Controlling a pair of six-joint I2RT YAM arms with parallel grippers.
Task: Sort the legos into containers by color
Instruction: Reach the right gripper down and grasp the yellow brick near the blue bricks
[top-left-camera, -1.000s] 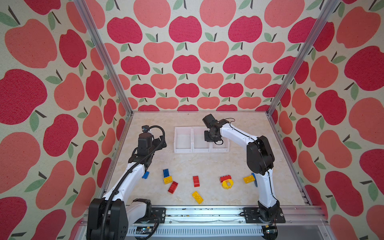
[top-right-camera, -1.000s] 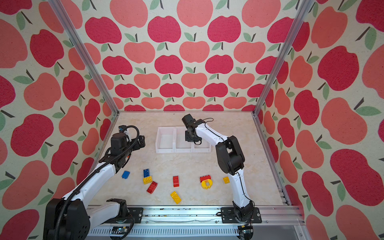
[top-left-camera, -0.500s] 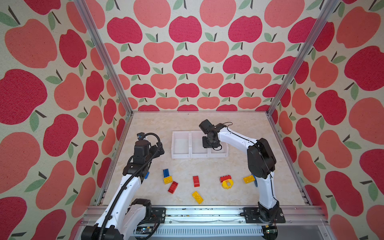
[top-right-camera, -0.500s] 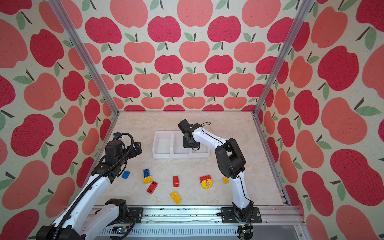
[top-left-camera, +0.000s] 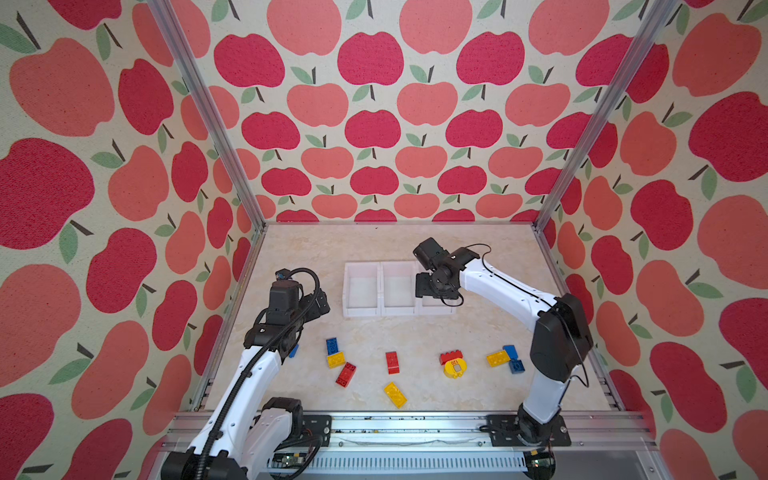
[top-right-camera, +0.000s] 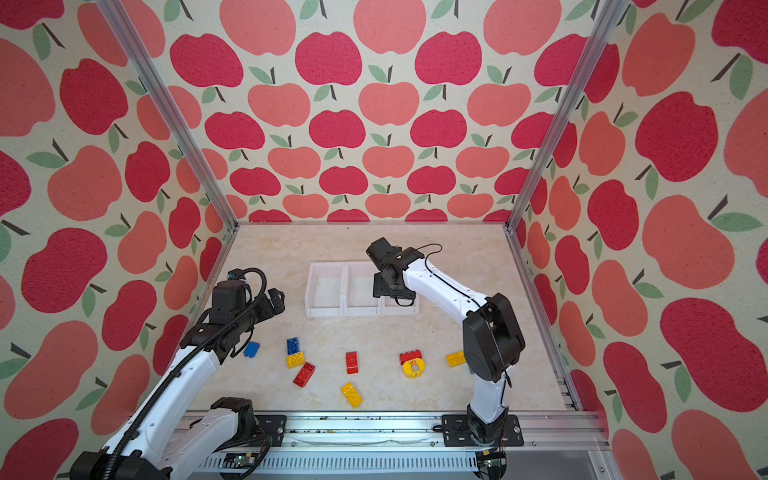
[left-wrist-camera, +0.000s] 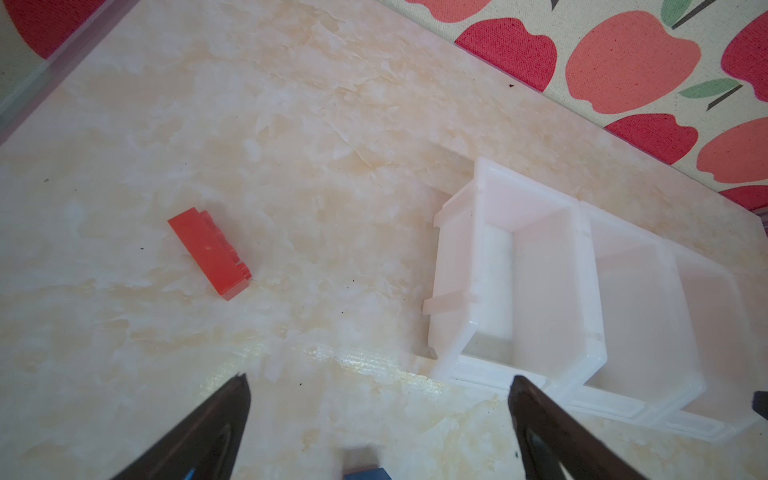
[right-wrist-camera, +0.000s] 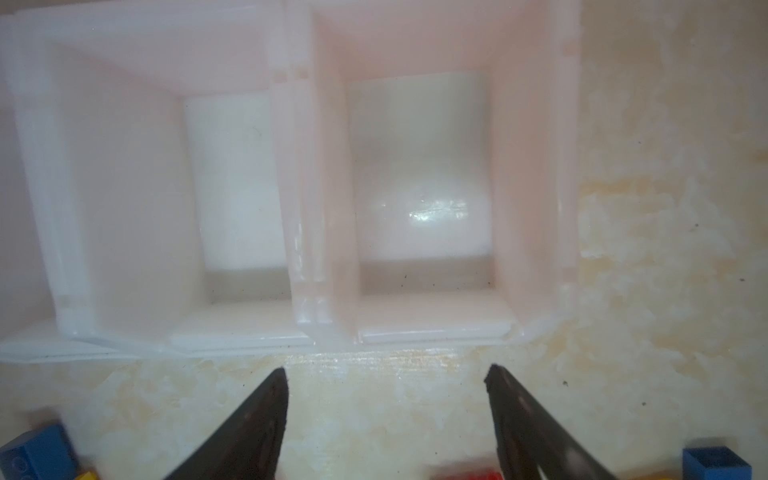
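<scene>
The right gripper (right-wrist-camera: 386, 370) hangs open, empty, over three joined white plastic bins (top-left-camera: 361, 311), seemingly posed for dropping. Unsorted red, yellow and blue studded plastic bricks (top-left-camera: 392, 362) lie nearby; the left gripper (left-wrist-camera: 379, 377) gapes, apparently ready to pick.

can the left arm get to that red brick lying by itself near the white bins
Probably yes. The left gripper is open and empty, and the red brick lies alone on bare table ahead of it, with nothing between them. The containers stand apart from it, off to one side.

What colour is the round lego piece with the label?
Yellow; the round labelled lego shows best in a top view.
</scene>
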